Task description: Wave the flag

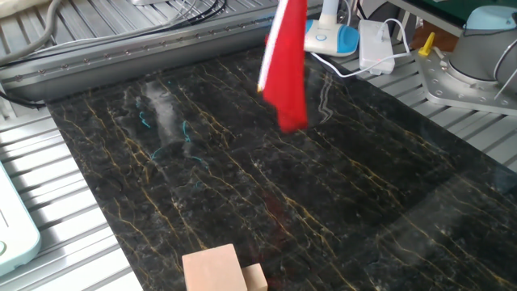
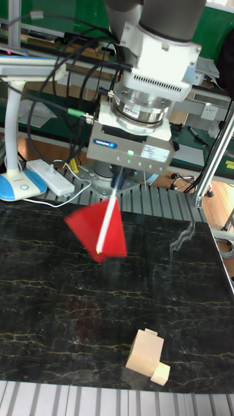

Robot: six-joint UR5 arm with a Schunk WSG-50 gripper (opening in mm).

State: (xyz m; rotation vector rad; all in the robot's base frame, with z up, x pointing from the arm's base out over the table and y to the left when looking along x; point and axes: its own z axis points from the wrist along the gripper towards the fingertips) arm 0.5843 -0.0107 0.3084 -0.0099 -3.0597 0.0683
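The flag [image 1: 287,69] hangs in the air over the back of the dark marble table [image 1: 242,186], its red sheet turned nearly edge-on in the fixed view, with the white stick [image 1: 270,48] along its left edge. In the tall fixed view the flag [image 2: 97,231] slants down to the left, blurred, and its stick [image 2: 109,218] runs up into my gripper [image 2: 121,174]. The gripper is shut on the stick's upper end, high above the table. The gripper is out of frame in the fixed view.
Pale wooden blocks [image 1: 214,271] [image 2: 146,354] lie near the table's front edge. A lamp with a blue base [image 1: 327,36] and a white power strip [image 1: 373,44] with cable sit at the back. The arm's base [image 1: 477,56] stands at the right, and a metal rail [image 1: 121,56] runs behind.
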